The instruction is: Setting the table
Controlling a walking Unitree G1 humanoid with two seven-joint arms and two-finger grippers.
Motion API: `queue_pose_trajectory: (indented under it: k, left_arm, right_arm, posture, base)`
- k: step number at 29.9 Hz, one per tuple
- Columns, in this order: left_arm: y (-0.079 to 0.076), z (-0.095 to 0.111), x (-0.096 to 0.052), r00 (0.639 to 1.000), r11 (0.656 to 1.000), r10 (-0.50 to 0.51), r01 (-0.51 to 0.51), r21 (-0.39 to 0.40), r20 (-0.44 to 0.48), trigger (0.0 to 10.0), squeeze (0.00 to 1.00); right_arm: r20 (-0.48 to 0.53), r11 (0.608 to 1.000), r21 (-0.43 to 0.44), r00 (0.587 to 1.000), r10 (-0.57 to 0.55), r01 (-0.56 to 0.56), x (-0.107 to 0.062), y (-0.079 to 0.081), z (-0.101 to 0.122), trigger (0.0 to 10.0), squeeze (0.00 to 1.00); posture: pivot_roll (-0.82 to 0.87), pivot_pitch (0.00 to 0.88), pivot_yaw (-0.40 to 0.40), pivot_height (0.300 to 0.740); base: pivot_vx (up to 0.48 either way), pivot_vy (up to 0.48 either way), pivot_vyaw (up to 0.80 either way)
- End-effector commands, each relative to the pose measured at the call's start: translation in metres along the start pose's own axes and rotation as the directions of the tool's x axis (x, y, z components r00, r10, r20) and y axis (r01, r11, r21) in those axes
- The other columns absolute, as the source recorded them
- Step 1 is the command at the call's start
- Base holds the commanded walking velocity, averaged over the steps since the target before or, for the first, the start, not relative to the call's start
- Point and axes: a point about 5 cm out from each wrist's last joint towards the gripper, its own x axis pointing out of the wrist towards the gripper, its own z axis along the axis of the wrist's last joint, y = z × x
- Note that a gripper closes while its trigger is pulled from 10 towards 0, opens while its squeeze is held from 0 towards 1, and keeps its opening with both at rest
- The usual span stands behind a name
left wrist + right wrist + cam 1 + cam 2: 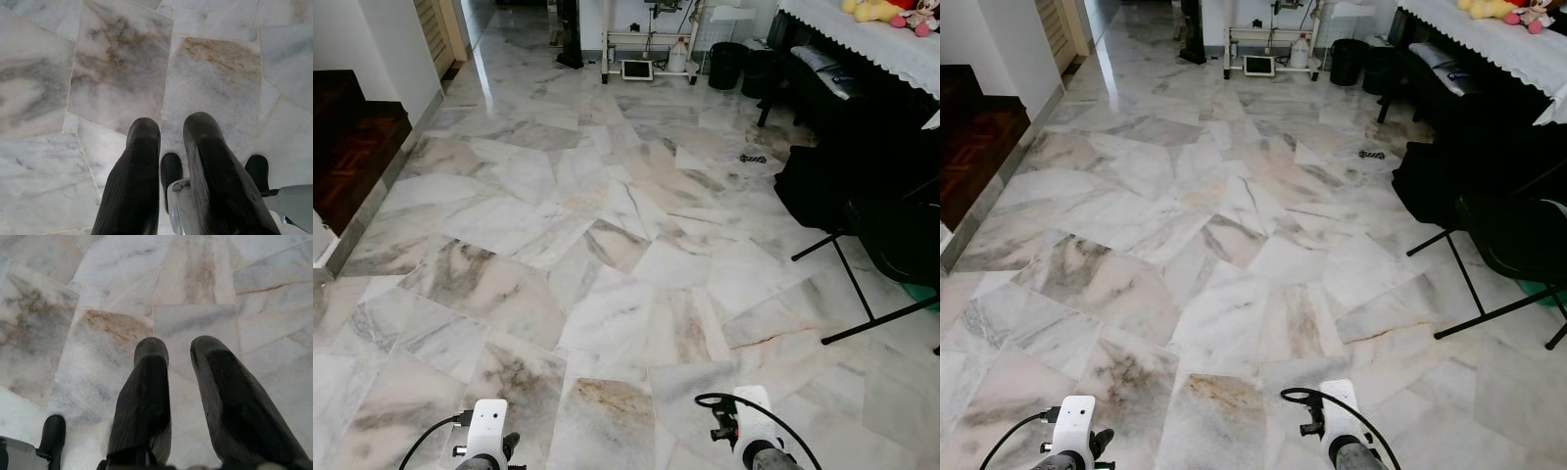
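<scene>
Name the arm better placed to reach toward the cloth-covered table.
Right, probably. The table with the white cloth stands far off on the robot's right. Both the left gripper and right gripper hang open and empty over the marble floor, so side alone decides.

Left gripper (171,129) hung over the marble floor (112,73)

Its two black fingers (139,166) stood a little apart with nothing between them, pointing down at pale grey and brown-veined slabs set in irregular shapes. Beyond the fingers, the robot's two black feet (171,169) and a grey part of its body (293,205) showed against the floor.
</scene>
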Motion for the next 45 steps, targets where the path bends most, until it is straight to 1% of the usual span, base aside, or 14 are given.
queue_pose_trajectory:
  k: [1,7,9,14,20,23,24,28,29,35,40,42,44,45]
  left_arm:
    - [-0.001,-0.004,-0.001,1.0,1.0,0.005,-0.005,-0.008,-0.008,10.0,0.0]
    - [0.002,0.0,0.0,1.0,1.0,0.016,-0.016,-0.003,-0.002,10.0,0.0]
    - [0.004,0.005,0.001,1.0,1.0,0.023,-0.023,-0.001,0.008,10.0,0.0]
    - [0.01,0.013,0.002,0.999,0.999,0.041,-0.04,-0.009,0.023,10.0,0.0]
    - [0.016,0.018,0.003,0.998,0.998,0.06,-0.06,-0.011,0.028,10.0,0.0]
    - [0.023,0.025,0.003,0.996,0.996,0.082,-0.081,-0.03,0.046,10.0,0.0]
    - [0.023,0.025,0.003,0.996,0.996,0.082,-0.081,-0.03,0.046,10.0,0.0]
    - [0.023,0.021,0.002,0.995,0.995,0.092,-0.09,-0.047,0.039,10.0,0.0]
    - [0.021,0.017,0.002,0.995,0.994,0.094,-0.092,-0.06,0.03,10.0,0.0]
    - [0.011,0.002,0.0,0.995,0.989,0.099,-0.098,-0.11,0.005,10.0,0.0]
    - [0.012,-0.005,-0.002,0.995,0.988,0.1,-0.101,-0.116,-0.012,10.0,0.0]
    - [0.016,-0.007,-0.003,0.995,0.991,0.098,-0.099,-0.09,-0.019,10.0,0.0]
    - [0.019,-0.007,-0.004,0.995,0.991,0.101,-0.102,-0.082,-0.02,10.0,0.0]
    - [0.021,-0.006,-0.004,0.994,0.991,0.103,-0.104,-0.081,-0.018,10.0,0.0]
  right_arm:
    - [-0.008,1.0,0.004,1.0,-0.009,0.009,0.0,-0.001,-0.001,10.0,0.0]
    - [-0.031,0.997,0.063,0.999,-0.035,0.037,0.001,0.001,-0.003,10.0,0.0]
    - [-0.038,0.993,0.1,0.998,-0.053,0.056,0.002,0.002,-0.002,10.0,0.0]
    - [-0.039,0.992,0.111,0.998,-0.054,0.058,0.004,0.004,0.001,10.0,0.0]
    - [-0.047,0.991,0.117,0.997,-0.058,0.063,0.003,0.002,0.001,10.0,0.0]
    - [-0.078,0.984,0.147,0.993,-0.092,0.103,0.0,-0.006,-0.007,10.0,0.0]
    - [-0.078,0.984,0.147,0.993,-0.092,0.103,0.0,-0.006,-0.007,10.0,0.0]
    - [-0.104,0.979,0.162,0.989,-0.11,0.126,-0.004,-0.013,-0.014,10.0,0.0]
    - [-0.12,0.978,0.158,0.986,-0.119,0.137,-0.006,-0.018,-0.018,10.0,0.0]
    - [-0.161,0.978,0.136,0.978,-0.135,0.157,-0.013,-0.031,-0.028,10.0,0.0]
    - [-0.166,0.971,0.153,0.974,-0.157,0.183,-0.014,-0.036,-0.029,10.0,0.0]
    - [-0.174,0.963,0.178,0.97,-0.171,0.201,-0.014,-0.036,-0.03,10.0,0.0]
    - [-0.177,0.961,0.187,0.969,-0.172,0.205,-0.014,-0.035,-0.031,10.0,0.0]
    - [-0.179,0.959,0.193,0.969,-0.171,0.205,-0.014,-0.033,-0.032,10.0,0.0]
  posture:
    - [0.15,0.0,-0.061,0.74]
    - [0.17,0.0,-0.055,0.74]
    - [0.17,0.0,-0.048,0.74]
    - [0.16,0.0,-0.029,0.74]
    - [0.18,0.0,-0.02,0.74]
    - [0.19,0.0,-0.022,0.74]
    - [0.19,0.0,-0.022,0.74]
    - [0.17,0.0,-0.036,0.74]
    - [0.17,0.0,-0.06,0.74]
    - [0.21,0.0,-0.117,0.74]
    - [0.2,0.0,-0.1,0.74]
    - [0.18,0.0,-0.081,0.74]
    - [0.18,0.0,-0.077,0.74]
    - [0.18,0.0,-0.061,0.74]
  base:
    - [0.0,0.0,0.0]
    - [0.0,0.0,0.0]
    - [0.0,0.0,0.0]
    - [0.0,0.0,0.0]
    - [0.0,0.0,0.0]
    - [0.0,0.0,0.0]
    - [0.0,0.0,0.0]
    - [0.0,0.0,-0.74]
    - [0.0,0.0,-0.74]
    - [0.0,0.0,-0.74]
    - [0.0,0.0,-0.74]
    - [0.0,0.0,-0.74]
    - [0.0,0.0,-0.74]
    - [0.0,0.0,-0.74]
